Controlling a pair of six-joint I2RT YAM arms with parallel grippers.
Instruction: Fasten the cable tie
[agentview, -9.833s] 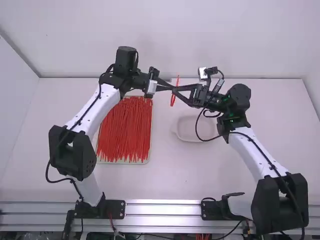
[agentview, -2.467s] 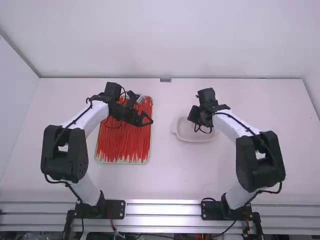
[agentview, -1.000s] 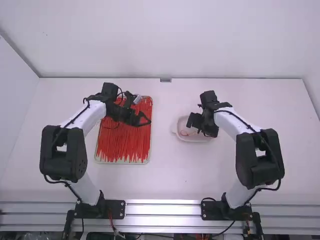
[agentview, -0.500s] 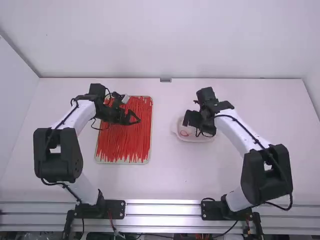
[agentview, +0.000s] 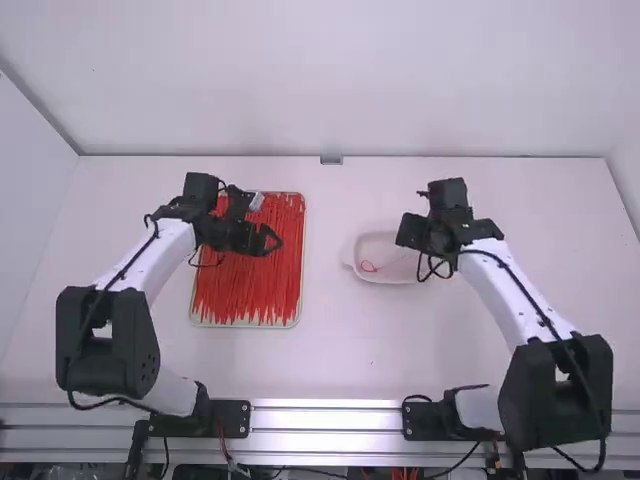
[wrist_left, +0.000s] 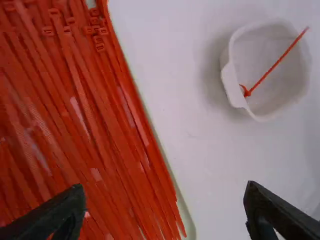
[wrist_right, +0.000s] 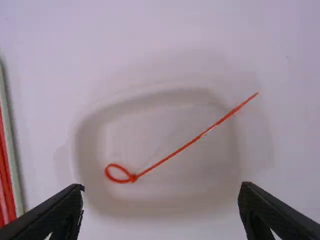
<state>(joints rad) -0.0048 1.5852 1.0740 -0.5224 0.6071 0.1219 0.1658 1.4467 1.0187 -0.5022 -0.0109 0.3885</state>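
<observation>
Your right gripper (wrist_right: 160, 186) is spread wide and holds nothing. It hangs above the white bowl (wrist_right: 150, 95), toward the side of the bowl farther from the tray. Half a second ago it sat over the bowl's middle; it has since drawn back to the right, so the bowl's inside now shows in the high view.

The fastened cable tie (wrist_right: 185, 145) lies inside the bowl. It has a small closed loop at one end and a long straight tail. The tip of the tail seems to rest on the bowl's rim, though that is hard to judge. About ten seconds ago your left gripper held this tie in the air, with the right one half open beside it.

Your left gripper (wrist_left: 163, 186) is also spread wide and holds nothing. It hovers over the pile of loose red ties (agentview: 250, 275), near the tray's (agentview: 245, 323) right edge, and has shifted a little toward that edge since half a second ago.

The tray and the bowl are apart, with a band of white counter (agentview: 400, 330) between the tray's right edge and the bowl's left rim. The counter runs on wide to the right of the bowl and toward you, in front of both. Walls close it off at the back and on the left.
</observation>
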